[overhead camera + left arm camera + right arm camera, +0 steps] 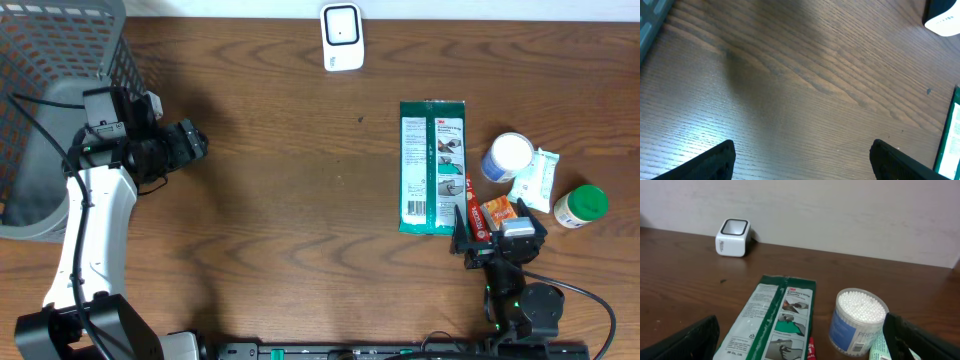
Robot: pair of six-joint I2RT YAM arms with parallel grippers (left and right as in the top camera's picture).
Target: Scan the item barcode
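Packet [432, 167] seemingly just beside right tool [497, 230]

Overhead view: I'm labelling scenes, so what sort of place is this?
Probably a mock checkout bench: a white scanner, small goods like a green packet and a swab tub, and a grey basket.

A brown wooden table [280, 200] carries a white scanner [342, 37] at twelve o'clock and a grey basket [50, 60] at ten. At three o'clock a green packet [432, 167] lies flat. Just beside it are a cotton-swab tub [508, 157], a white sachet [535, 178], an orange packet [497, 211] and a green-lidded bottle [581, 205].
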